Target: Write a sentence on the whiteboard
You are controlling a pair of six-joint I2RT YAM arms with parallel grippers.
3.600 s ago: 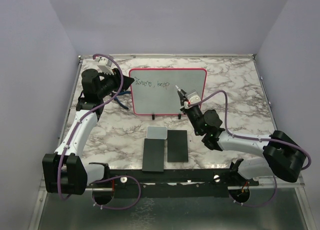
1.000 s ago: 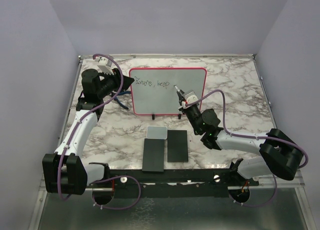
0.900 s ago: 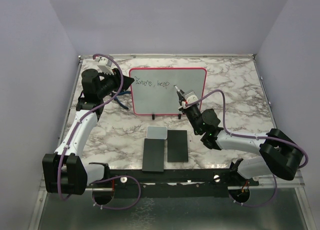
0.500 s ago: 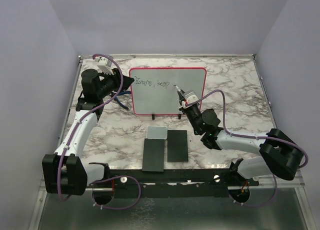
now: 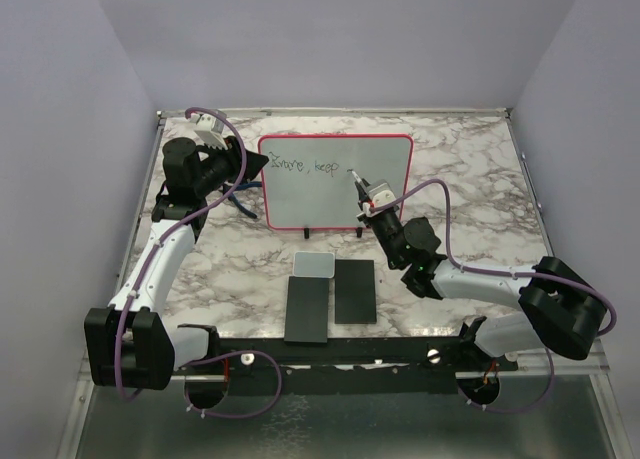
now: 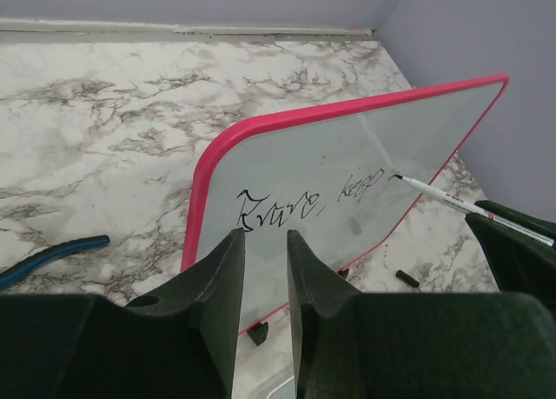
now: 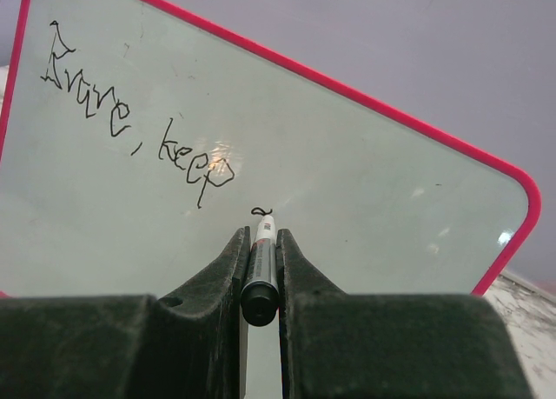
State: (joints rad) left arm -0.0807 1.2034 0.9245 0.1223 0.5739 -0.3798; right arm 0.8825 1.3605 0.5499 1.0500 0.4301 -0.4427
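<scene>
Marble table (image 5: 470, 179): right tool (image 7: 260, 247), clamping marker (image 7: 263, 229), edged left along whiteboard (image 5: 300, 194).

Light is even and diffuse, looks overhead; only faint soft shadows on the tabletop (image 5: 470, 179). Top view sharp, fine detail too small. Right wrist: small glare spots on whiteboard (image 7: 347, 199), marker (image 7: 261, 260) tip crisp, right end effector (image 7: 261, 236) near lens dark, detail crushed.

The only legible writing is the sentence (image 7: 130, 125) — thin black handwriting along the upper left of the whiteboard (image 7: 365, 208). It reads roughly "Brave, keep", though the first word is uncertain. Just right of "keep" sits a small unfinished squiggle. The marker (image 6: 452, 196) barrel carries tiny print — too small to read.
</scene>
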